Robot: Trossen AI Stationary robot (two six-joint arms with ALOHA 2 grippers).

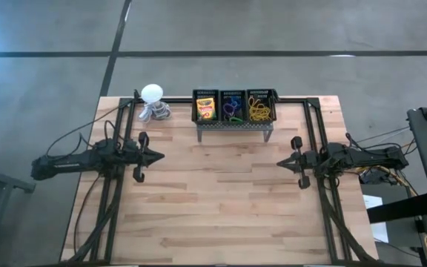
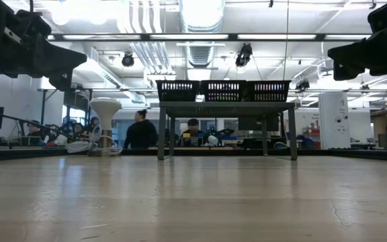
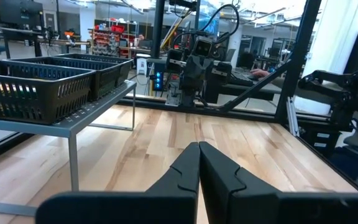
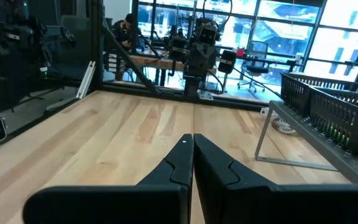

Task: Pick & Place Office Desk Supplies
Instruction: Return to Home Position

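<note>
- Since each arm's two fingers meet tip to tip with nothing between them, both arms look done with carrying: the left gripper [image 3: 198,144] is pressed closed and empty, and so is the right gripper [image 4: 189,137].
- Each one hangs level over its own side of the table [image 1: 221,208], pointing inward at the other, with the two well apart across the middle. That mirrored pose reads to me as the rest posture, so I judge the homing step to be at or near its end.
- All the office desk supplies I can see sit in the three black bins [image 1: 233,91], which stand side by side on the grey shelf [image 1: 233,126] at the far edge.
- The crayon boxes [image 1: 206,110] are in the bin toward the left arm, the elastic rings [image 1: 233,110] in the middle one, and the yellow rubber bands [image 1: 259,109] in the bin toward the right arm. How many boxes there are I cannot tell.
- Sorting by kind appears to be the reason for this layout, with one sort to each bin.
- A white lamp-like object [image 1: 152,93] with a flared head and a coiled cable stands on the boards just beside the shelf, on the left arm's side and outside the bins.
- The tabletop is pale wood planking, and I see no loose items on it.
- Beyond lie a grey floor [image 1: 273,30] and a lit workshop, with people [image 2: 140,131] well behind the table.
</note>
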